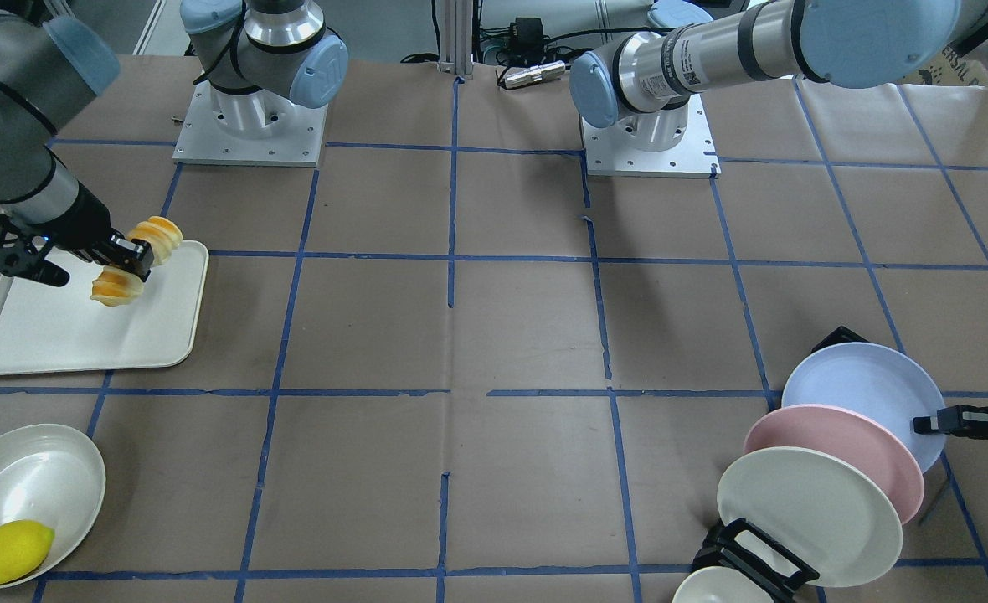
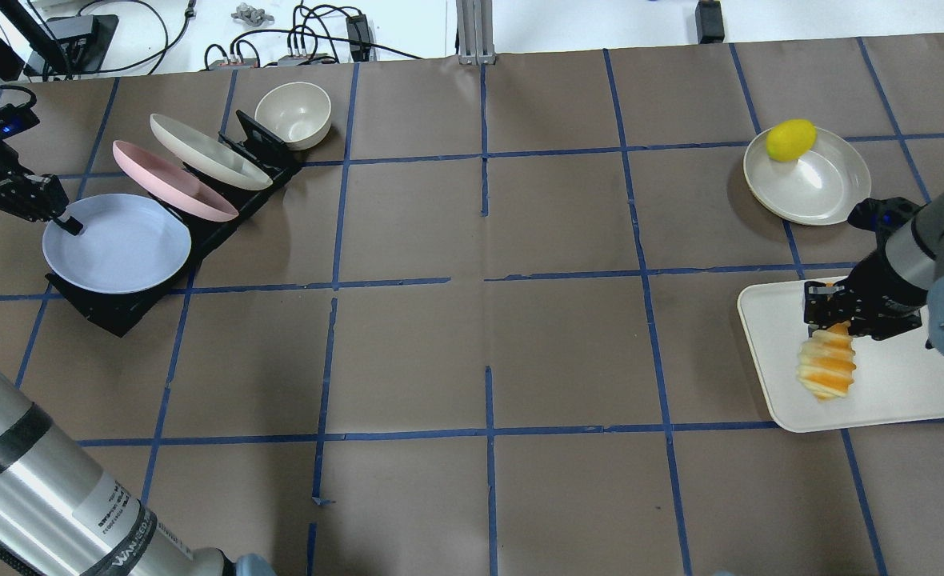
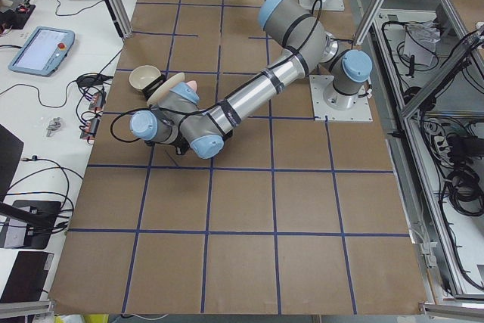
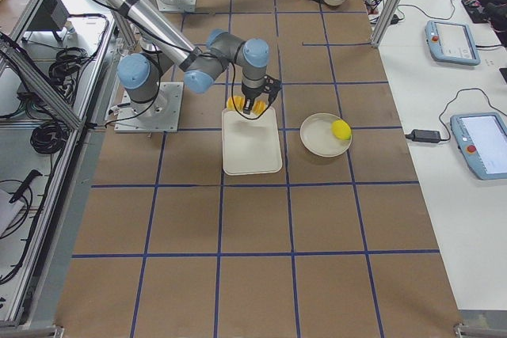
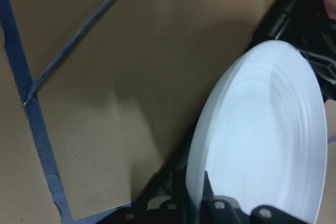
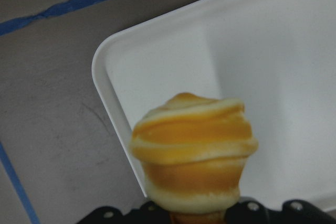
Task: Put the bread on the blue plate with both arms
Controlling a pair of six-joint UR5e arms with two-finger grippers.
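Gripping: the right gripper (image 1: 130, 261) is clamped across the middle of the bread (image 1: 115, 286), with a striped lobe showing on either side of the fingers;
Bread place: over the cream tray (image 1: 59, 335), at the left of the front-facing frame and the right of the overhead frame;
Long axis: slanting from upper right to lower left in the front-facing frame, crosswise to the jaws;
Plate side: the blue plate (image 2: 116, 244) leans in the black rack (image 2: 120, 308) at the overhead frame's left, in front of the pink plate (image 2: 168, 180);
Other claw: the left gripper (image 2: 68, 226) seems nipped onto that plate's rim, though the wrist view crops it;
Deciding relation: plate and bread are well apart, at opposite ends of the table; each arm is nearest its own load, so they will probably have to meet mid-table
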